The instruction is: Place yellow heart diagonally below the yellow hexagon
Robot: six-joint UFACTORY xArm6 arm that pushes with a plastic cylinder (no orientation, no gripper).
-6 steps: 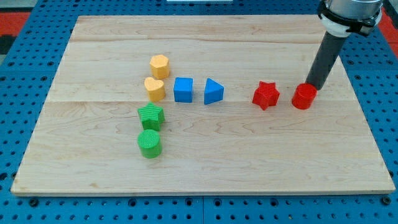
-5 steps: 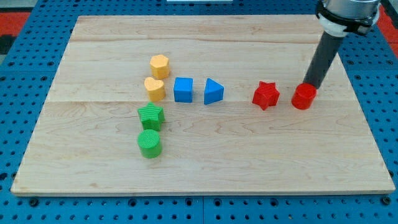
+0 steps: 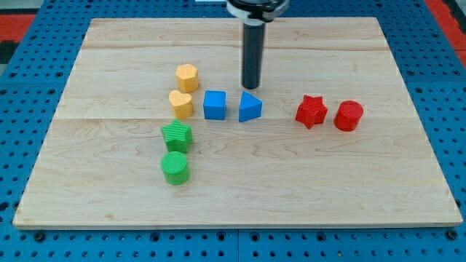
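My tip (image 3: 250,88) just above blue triangle (image 3: 250,107), arm cut off at top, yellow heart (image 3: 181,104) directly below yellow hexagon (image 3: 187,77)

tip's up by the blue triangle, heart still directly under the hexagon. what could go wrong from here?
1. My tip sits just above the blue triangle; a straight run toward the yellow heart could clip it or the blue cube.
2. The heart nearly touches the yellow hexagon, so a push may drag the hexagon along.
3. Shoved downward, the heart could hit the green star-like block.
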